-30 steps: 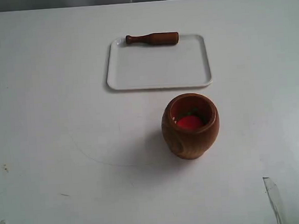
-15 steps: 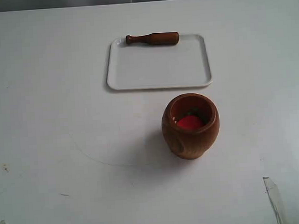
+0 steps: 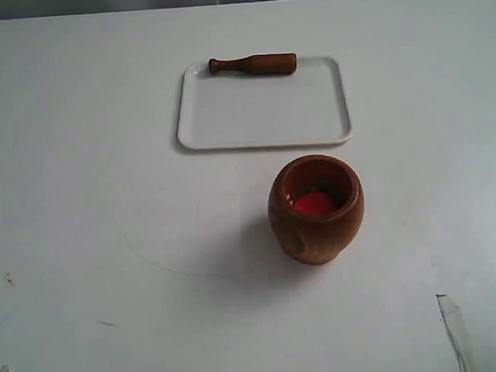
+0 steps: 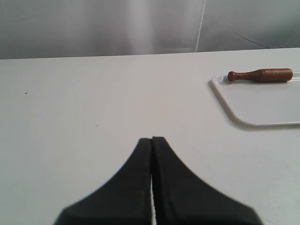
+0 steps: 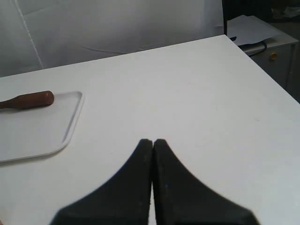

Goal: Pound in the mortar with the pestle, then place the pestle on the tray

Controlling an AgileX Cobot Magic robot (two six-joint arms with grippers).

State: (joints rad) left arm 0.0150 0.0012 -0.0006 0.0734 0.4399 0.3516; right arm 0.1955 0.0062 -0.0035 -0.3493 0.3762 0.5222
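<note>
Centrally, one tray (image 3: 260, 117) bears one pestle (image 3: 252, 65) along one long rim; one mortar (image 3: 316, 208), holding one red item (image 3: 315, 203), stands just beside the tray's opposite rim. Left gripper (image 4: 152, 139) and right gripper (image 5: 153, 140): tips pressed together, apart from the tray.

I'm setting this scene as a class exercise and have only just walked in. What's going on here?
Nothing is being handled right now. The left gripper and the right gripper are both shut on nothing, over the white table and away from the objects. The pestle lies on its side on the tray, along the edge farthest from the mortar. The mortar stands upright on the table, apart from the tray, with a red item inside. Whether any pounding has happened cannot be told.
</note>
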